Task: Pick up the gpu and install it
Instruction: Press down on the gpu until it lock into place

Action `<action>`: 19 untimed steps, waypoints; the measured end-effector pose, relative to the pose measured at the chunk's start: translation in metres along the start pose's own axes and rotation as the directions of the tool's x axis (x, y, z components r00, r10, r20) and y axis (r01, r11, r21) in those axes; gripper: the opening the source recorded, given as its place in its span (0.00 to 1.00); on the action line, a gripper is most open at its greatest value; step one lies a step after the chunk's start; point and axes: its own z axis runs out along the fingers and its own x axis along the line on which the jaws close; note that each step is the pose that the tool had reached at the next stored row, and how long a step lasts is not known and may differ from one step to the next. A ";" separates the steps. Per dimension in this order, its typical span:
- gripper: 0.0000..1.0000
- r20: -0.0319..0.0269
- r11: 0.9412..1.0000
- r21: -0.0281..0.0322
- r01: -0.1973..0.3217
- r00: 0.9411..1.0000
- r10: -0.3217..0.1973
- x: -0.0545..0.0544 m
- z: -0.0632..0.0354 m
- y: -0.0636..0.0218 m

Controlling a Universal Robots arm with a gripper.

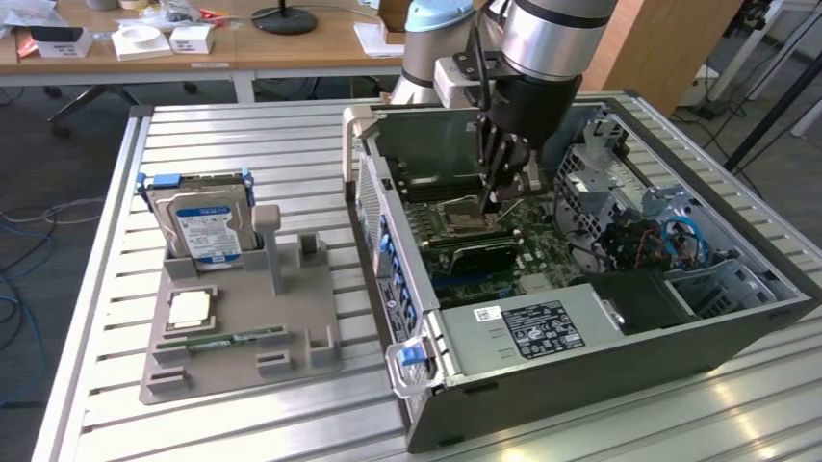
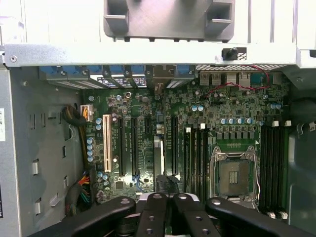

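Observation:
The gpu (image 1: 482,255) is a dark flat card standing in a motherboard slot inside the open PC case (image 1: 617,375). In the wrist view it appears edge-on as a thin pale strip, the gpu (image 2: 157,158), between the long black slots. My gripper (image 1: 499,207) reaches down into the case just above the card. The wrist view shows my gripper (image 2: 168,197) with its black fingers (image 2: 152,215) drawn together over the card's near end. I cannot tell whether they touch the card.
On the exterior view's left a grey holder (image 1: 244,361) carries a hard drive (image 1: 206,226), a CPU (image 1: 191,308) and a green RAM stick (image 1: 238,339). The empty CPU socket (image 2: 237,175), cables (image 1: 668,241) and a power supply (image 1: 540,327) crowd the case.

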 end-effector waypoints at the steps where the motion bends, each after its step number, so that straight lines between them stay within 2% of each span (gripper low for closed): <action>1: 0.10 0.000 1.000 0.000 0.000 1.000 0.000 0.000 0.0000 0.0000; 11: 0.10 0.000 1.000 0.000 0.000 1.000 0.000 0.000 0.0001 0.0000; 19: 0.10 0.000 1.000 0.000 0.000 1.000 0.000 0.000 0.0100 0.0001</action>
